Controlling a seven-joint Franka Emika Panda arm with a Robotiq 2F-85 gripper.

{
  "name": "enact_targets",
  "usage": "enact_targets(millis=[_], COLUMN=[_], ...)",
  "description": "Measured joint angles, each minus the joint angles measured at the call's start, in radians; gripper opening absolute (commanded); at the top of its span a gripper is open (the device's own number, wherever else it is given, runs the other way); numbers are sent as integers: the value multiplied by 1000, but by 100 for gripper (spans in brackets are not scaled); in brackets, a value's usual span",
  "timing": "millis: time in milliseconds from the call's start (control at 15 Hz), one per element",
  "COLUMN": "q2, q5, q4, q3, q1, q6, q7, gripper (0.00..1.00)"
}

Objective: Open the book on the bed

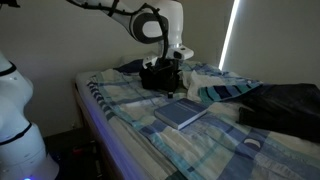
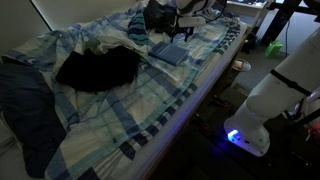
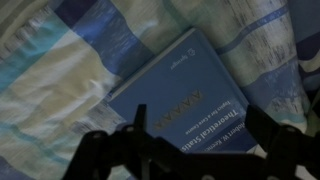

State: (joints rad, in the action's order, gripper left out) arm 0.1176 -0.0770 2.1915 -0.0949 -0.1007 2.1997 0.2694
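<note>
gripper (image 3: 195, 128): fingers spread wide, nothing between them. In an exterior view (image 1: 165, 75) it hangs low just behind the book, on the wall side. Can't tell whether it touches the bedding.
book (image 3: 185, 85): closed, lying flat on the bed with its grey-blue cover up. In both exterior views (image 1: 182, 113) (image 2: 172, 54) it sits apart from the gripper.
book, hidden parts: the near corner is lost behind the gripper silhouette. The title reads only partly ("Theoretical Stati…").
bed (image 1: 125, 115): blue, white and teal plaid bedding, rumpled around the book.
folded bedding (image 1: 225, 92): same plaid, just beside the book, toward the wall.
black clothing (image 2: 98, 68): on the bedding, close to the book.
small grey object (image 1: 253, 143): on the bedding beyond the book, near the black clothing. Too small to identify.
arm (image 1: 110, 12): cut off at the frame top.
white robot body (image 1: 15, 115): beside the bed, far from the book, cut by the frame edge.
wrist view: very dark, with the fingers showing only as silhouettes.
</note>
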Motion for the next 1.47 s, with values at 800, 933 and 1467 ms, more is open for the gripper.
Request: enact_targets(millis=[800,933,1467], q2=[-170,-200,-338], q5=[-145,-170,-251], q4=[-158,-189,-317], q3=[-34,-43,-51], q1=[-17,-31,-57], q6=[0,0,0], q7=[-89,-89,-74], gripper=[20,5,1])
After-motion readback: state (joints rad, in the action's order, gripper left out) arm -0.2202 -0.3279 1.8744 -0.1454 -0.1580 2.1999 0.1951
